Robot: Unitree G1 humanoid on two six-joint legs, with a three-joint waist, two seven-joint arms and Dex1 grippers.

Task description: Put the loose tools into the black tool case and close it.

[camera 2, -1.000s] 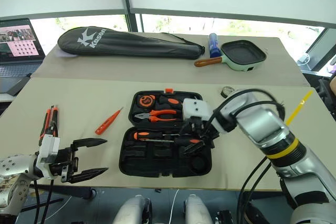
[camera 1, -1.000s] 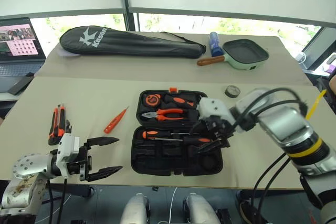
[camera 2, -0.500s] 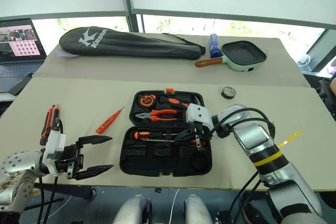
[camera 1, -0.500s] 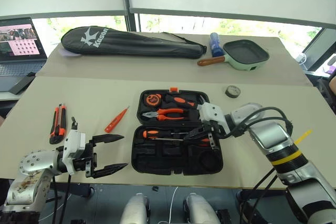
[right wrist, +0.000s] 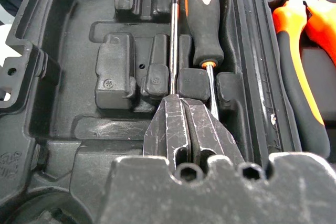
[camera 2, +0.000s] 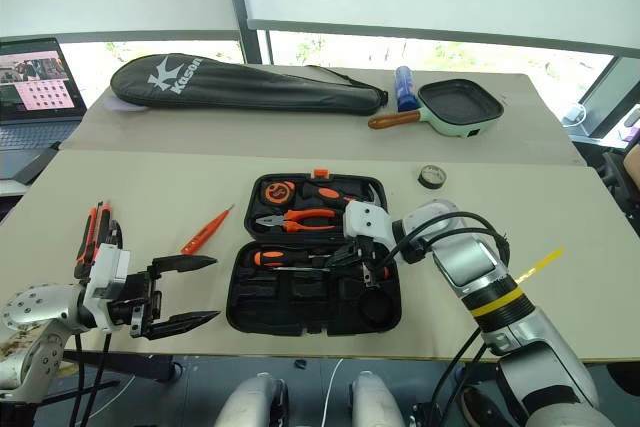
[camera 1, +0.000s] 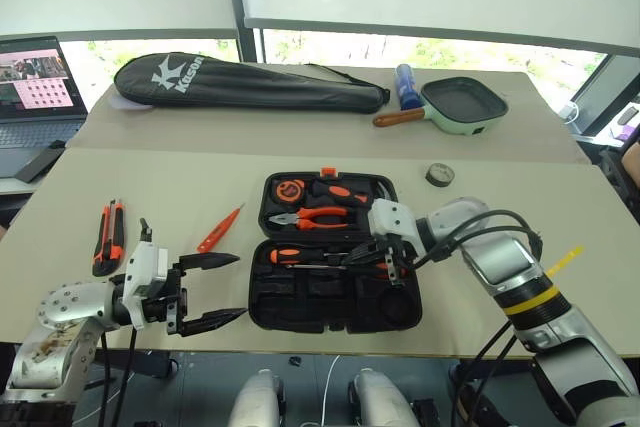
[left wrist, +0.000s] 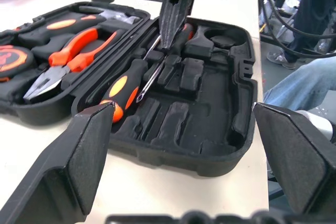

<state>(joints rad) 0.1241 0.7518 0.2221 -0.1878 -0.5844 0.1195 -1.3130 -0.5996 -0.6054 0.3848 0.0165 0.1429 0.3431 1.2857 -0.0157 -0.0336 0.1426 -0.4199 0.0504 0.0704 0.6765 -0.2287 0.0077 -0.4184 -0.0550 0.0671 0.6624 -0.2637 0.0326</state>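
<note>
The black tool case [camera 1: 300,302] lies open in the middle of the table. Two orange-and-black screwdrivers lie head to tail in its near half, one handle to the left [camera 1: 288,254], the other to the right [left wrist: 184,31]. My right gripper [camera 1: 366,256] is shut, its tips down on the Phillips shaft [right wrist: 172,45] of the right-hand one. Whether the tips pinch that shaft is hidden. On the table lie the utility knife [camera 1: 108,235], the slim orange tester [camera 1: 220,230] and the tape roll [camera 1: 439,174]. My left gripper [camera 1: 240,287] stands open and empty at the case's left.
Pliers [camera 1: 315,216], a tape measure [camera 1: 292,190] and a hammer fill the case's far half. At the back lie a black racket bag [camera 1: 250,82], a blue can [camera 1: 406,85] and a green frying pan [camera 1: 462,104]. A laptop [camera 1: 35,77] sits far left.
My right gripper has come down into the case's near half and its fingers have closed over the screwdriver shaft. The left gripper has kept its place, still open.
</note>
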